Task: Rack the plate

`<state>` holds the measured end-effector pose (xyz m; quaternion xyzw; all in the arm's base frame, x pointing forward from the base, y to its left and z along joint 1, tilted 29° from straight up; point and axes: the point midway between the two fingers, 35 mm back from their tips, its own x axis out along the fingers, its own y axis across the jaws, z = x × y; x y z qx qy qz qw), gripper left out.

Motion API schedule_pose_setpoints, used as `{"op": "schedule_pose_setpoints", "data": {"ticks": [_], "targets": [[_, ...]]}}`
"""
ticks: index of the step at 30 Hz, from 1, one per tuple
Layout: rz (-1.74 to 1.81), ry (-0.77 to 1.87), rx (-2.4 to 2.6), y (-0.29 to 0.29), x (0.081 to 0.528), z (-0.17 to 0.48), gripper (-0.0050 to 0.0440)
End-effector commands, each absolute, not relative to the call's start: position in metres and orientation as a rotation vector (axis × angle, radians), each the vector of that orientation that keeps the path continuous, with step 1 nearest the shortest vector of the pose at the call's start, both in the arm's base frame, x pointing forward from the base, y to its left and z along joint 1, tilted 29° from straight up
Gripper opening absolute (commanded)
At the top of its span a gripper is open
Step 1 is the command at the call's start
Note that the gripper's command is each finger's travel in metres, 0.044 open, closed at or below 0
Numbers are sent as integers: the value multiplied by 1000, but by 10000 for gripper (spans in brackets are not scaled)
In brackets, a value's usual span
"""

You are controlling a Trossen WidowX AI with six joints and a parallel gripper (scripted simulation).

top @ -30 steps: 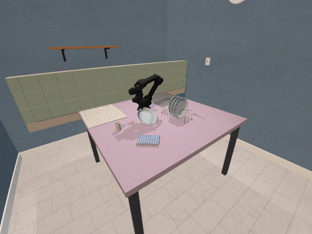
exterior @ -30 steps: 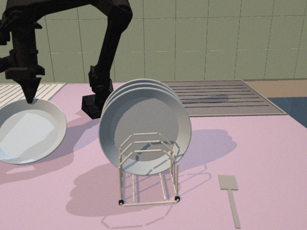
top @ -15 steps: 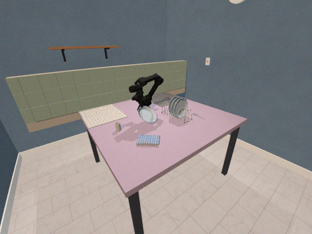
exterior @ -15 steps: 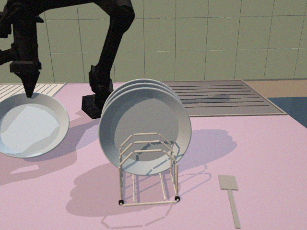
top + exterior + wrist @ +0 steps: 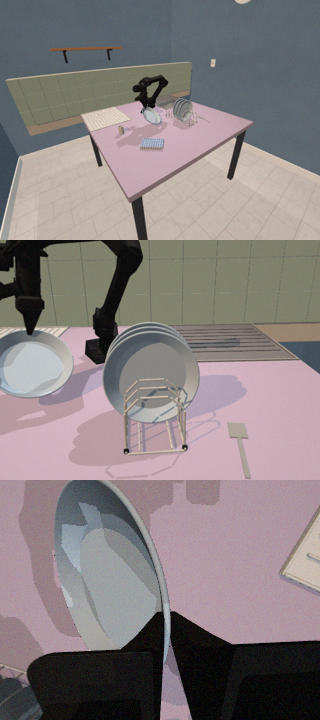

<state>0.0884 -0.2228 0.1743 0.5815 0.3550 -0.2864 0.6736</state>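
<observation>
My gripper is shut on the top rim of a pale grey plate. The plate hangs tilted above the pink counter, left of the dish rack. In the wrist view the rim runs between my two dark fingers, and the plate stretches away below them. Three plates stand upright in the rack's rear slots. The front slots are empty. In the top view the held plate hangs beside the rack.
A spatula lies right of the rack. A grey drain mat lies behind it. A white slatted mat, a small cup and a blue checked cloth lie on the counter. The arm's base stands behind the rack.
</observation>
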Motion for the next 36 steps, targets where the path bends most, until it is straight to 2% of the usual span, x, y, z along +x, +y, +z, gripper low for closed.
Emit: {"op": "schedule_pose_setpoints", "data": {"ticks": [1, 36], "targets": [[-648, 784, 1256, -225, 85, 185, 0], [-617, 787, 1086, -227, 74, 205, 0]]}}
